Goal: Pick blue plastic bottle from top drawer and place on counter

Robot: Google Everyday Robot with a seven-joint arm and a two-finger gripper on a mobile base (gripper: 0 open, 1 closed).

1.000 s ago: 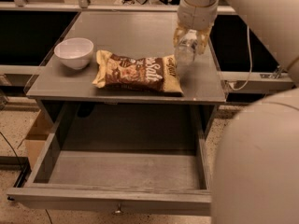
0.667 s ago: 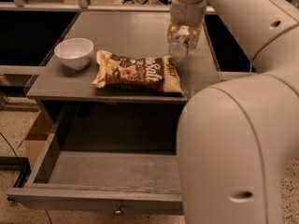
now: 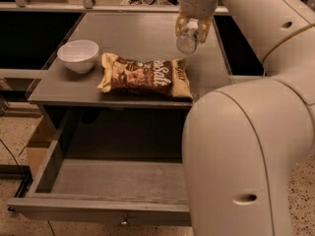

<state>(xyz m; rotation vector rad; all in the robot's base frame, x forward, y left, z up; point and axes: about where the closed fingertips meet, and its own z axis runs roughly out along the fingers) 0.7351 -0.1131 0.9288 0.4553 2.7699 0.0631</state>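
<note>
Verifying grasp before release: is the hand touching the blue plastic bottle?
Touching. The camera view shows the hand, above the counter's far right, clamped on both sides of the blue plastic bottle.

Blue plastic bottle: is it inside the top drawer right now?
No, the end effector holds the blue plastic bottle above the counter, beyond the chip bag, while the top drawer stands open below.

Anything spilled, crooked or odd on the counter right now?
Nothing stands out. The gripper holds the blue plastic bottle above the counter; the bowl sits upright, the snack bag lies flat, and the top drawer is pulled open.
</note>
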